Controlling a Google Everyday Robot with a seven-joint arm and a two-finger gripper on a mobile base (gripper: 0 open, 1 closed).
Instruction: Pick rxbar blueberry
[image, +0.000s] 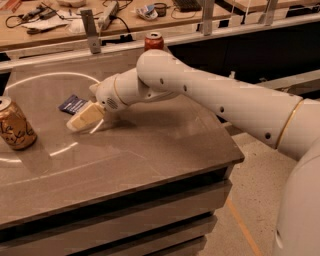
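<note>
The claw (83, 117) hangs just beside the blue bar (73, 104) on the bench (150, 145); it is still wide open, and closing.

Count's easy: two cans, gold-brown can (15, 126) on the left and red can (154, 41) far back, one rxbar blueberry (73, 104), one gripper (80, 120) just beside it.

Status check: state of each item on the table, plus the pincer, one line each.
rxbar blueberry: lying flat on the table, not lifted.
pincer: low over the table, just on the near side of the bar; can't tell if they touch.
gold-brown can: upright, left edge of view, well apart from the pincer.
red can: upright, at the far side of the table, behind the arm.
</note>
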